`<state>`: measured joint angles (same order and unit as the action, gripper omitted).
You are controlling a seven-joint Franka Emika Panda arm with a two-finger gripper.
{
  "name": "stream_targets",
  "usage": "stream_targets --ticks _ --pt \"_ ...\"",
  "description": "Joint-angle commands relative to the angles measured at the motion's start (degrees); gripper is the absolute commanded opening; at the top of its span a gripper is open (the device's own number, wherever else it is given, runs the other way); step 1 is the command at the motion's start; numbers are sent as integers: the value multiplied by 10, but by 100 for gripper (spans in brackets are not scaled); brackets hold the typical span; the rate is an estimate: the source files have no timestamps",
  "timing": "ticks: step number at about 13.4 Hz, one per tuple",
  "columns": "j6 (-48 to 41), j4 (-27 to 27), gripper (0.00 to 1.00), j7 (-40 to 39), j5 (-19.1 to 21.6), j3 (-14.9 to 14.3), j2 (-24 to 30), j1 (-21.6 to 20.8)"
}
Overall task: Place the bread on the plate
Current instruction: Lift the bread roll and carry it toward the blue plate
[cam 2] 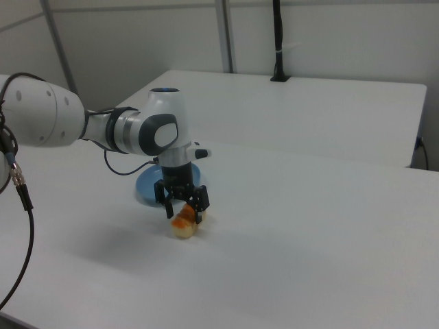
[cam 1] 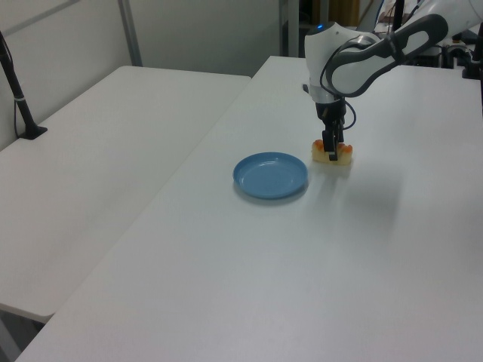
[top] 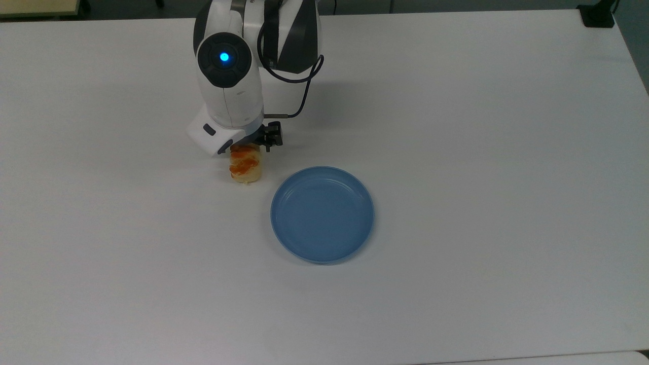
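Note:
The bread (top: pixel 246 168), a pale-yellow bun with orange-brown bumps, lies on the white table left of the light-blue plate (top: pixel 322 214) in the top view. My gripper (cam 2: pixel 184 211) is lowered over the bread's far end, one finger on each side, still spread apart and open. The arm's white hand hides the far quarter or so of the bread in the top view. In the left view the gripper (cam 1: pixel 330 151) stands on the bread (cam 1: pixel 342 156), just right of the plate (cam 1: pixel 270 175). The right view shows the bread (cam 2: pixel 184 226) in front of the plate (cam 2: pixel 146 190), which holds nothing.
The white table (top: pixel 456 152) stretches wide around the plate and bread. A second white table (cam 1: pixel 113 136) adjoins it in the left view. A black post (cam 2: pixel 278 41) stands on the far table in the right view.

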<state>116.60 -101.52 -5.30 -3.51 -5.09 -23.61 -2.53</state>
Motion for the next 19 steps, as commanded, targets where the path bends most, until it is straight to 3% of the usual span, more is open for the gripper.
stream_targets --ticks 1,2,3,8,11,15,19 --pt "30 -11 59 23 -10 7 5 -4" --pt "38 -11 45 23 -10 7 -1 -4" --pt "38 -11 41 23 -10 7 -2 -3" --pt "22 -8 29 17 -11 5 7 3" --pt "-13 5 27 14 -11 4 22 8" --pt "-39 89 27 27 -2 4 22 6" --pt "-31 144 27 89 -2 4 -5 -24"
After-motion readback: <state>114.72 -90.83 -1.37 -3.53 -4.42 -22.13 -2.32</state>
